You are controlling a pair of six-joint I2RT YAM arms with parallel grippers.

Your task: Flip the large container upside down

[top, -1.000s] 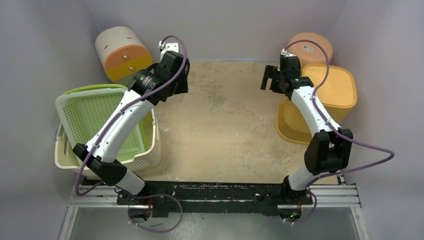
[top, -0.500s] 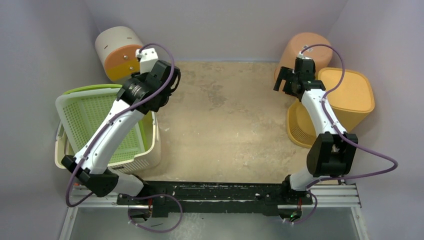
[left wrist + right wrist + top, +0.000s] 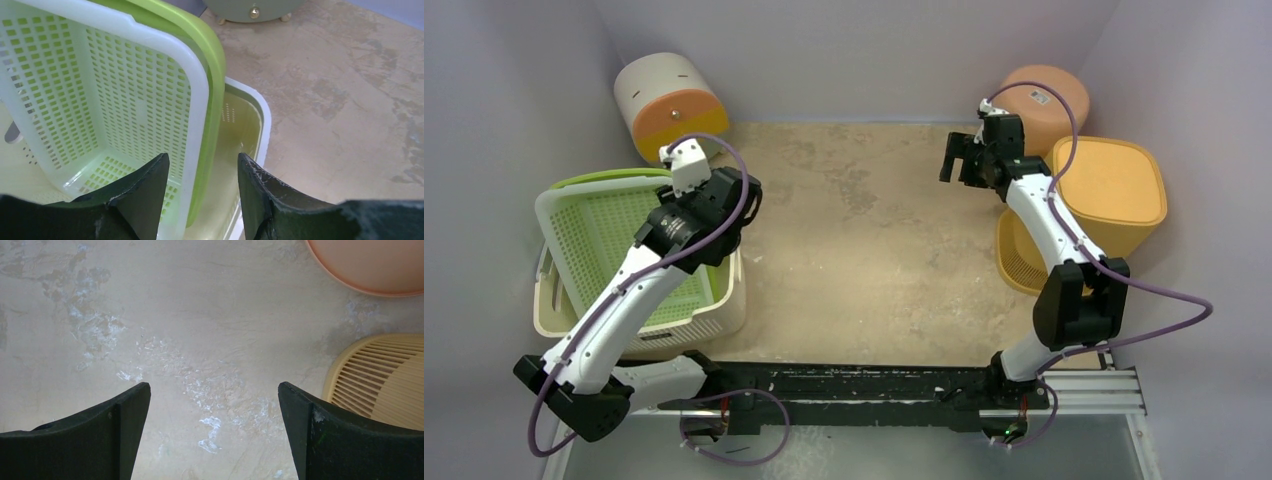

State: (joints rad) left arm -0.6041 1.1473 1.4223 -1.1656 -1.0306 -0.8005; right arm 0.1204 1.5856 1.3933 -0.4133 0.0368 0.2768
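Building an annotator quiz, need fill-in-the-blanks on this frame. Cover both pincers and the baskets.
1. The solid-rimmed basket nested around the white perforated basket is ____ in colour.
2. The left pincer hangs above those rims with its jaws ____.
3. The right pincer is open over bare table; the slatted basket beside it is ____ in colour.

Missing words: green; open; yellow.
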